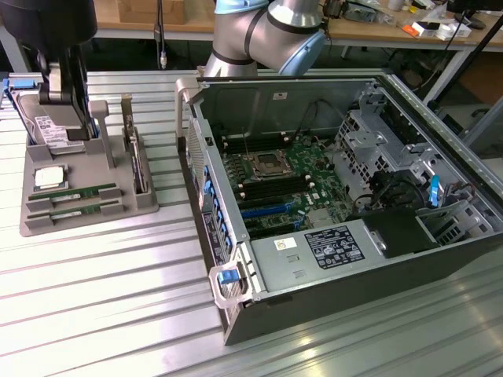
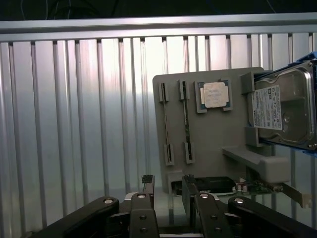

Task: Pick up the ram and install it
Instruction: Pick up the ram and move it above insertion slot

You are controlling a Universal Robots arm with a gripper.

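Two rams, thin green sticks, lie side by side in slots of the grey tray (image 1: 141, 206): one ram (image 1: 78, 192) and its twin (image 1: 77, 206). In the wrist view they are the ram (image 2: 164, 121) and the second stick (image 2: 186, 119) on the tray (image 2: 218, 139). My gripper (image 1: 64, 93) hangs high above the tray's ram side, well to one side of the hard drive, apart from the sticks. Its black fingers (image 2: 147, 186) stand open around the gripper's middle (image 2: 168, 182), with nothing between them.
On the tray also sit a silver CPU (image 2: 214, 94), a hard drive (image 2: 282, 106) and an upright card (image 1: 138, 157). The open computer case (image 1: 236, 314) lies at the exterior view's right, its motherboard memory slots (image 1: 267, 192) exposed. The ribbed metal table (image 1: 102, 298) lies around both.
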